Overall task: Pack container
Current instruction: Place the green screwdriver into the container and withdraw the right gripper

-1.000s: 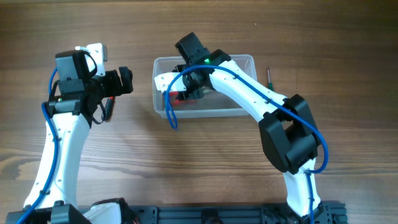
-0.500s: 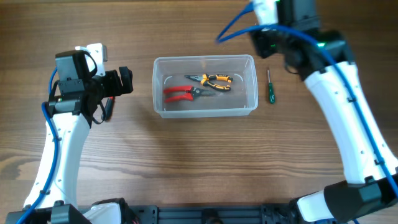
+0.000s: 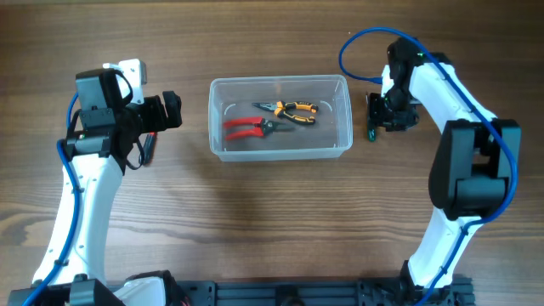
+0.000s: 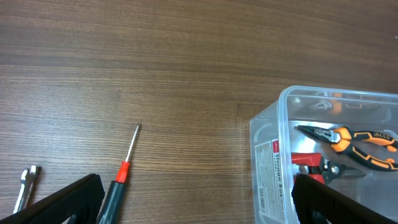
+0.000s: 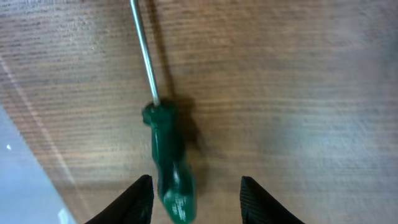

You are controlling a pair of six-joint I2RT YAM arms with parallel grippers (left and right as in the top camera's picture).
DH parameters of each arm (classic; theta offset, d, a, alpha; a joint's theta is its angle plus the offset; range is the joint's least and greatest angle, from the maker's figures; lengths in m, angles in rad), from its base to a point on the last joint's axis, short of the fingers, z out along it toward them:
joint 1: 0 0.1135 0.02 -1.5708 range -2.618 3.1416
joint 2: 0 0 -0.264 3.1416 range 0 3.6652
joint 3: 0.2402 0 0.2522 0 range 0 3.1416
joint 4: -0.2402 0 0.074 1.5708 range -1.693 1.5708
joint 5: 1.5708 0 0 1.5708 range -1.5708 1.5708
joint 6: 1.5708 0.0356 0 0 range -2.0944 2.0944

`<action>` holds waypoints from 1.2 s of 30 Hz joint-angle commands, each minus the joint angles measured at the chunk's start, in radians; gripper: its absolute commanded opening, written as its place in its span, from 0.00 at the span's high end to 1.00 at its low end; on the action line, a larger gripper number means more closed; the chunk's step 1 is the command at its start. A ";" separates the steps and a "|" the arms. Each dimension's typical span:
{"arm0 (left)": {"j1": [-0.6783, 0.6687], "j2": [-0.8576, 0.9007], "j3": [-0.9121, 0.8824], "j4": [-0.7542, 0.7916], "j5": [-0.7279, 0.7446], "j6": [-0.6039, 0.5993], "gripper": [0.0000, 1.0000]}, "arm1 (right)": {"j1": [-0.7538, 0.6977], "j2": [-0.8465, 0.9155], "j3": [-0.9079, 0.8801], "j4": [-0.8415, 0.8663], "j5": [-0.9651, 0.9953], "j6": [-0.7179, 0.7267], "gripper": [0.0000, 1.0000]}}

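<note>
Clear rounded container (image 3: 280, 154) holds red pliers (image 3: 241, 127) and orange pliers (image 3: 297, 109).

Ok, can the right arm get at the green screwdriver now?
Probably yes: the right end effector is open above the handle of the green screwdriver, which lies on the table beside the container; nothing is in the way.

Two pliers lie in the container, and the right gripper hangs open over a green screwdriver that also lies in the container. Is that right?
Not quite. The green screwdriver lies on the table, outside the container, as the overhead view shows. The red pliers and the orange pliers lie in the container, and the right gripper hangs open over the screwdriver.
</note>
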 commanded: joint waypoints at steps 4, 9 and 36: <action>0.006 0.006 0.019 0.002 0.017 -0.010 0.00 | 0.001 0.056 0.000 0.056 -0.010 -0.024 0.56; 0.006 0.006 0.019 0.002 0.017 -0.010 0.00 | 0.002 0.058 -0.044 0.121 0.008 -0.023 0.75; 0.006 0.006 0.019 0.002 0.017 -0.010 0.00 | 0.573 -0.204 0.211 0.066 -0.235 -1.189 0.96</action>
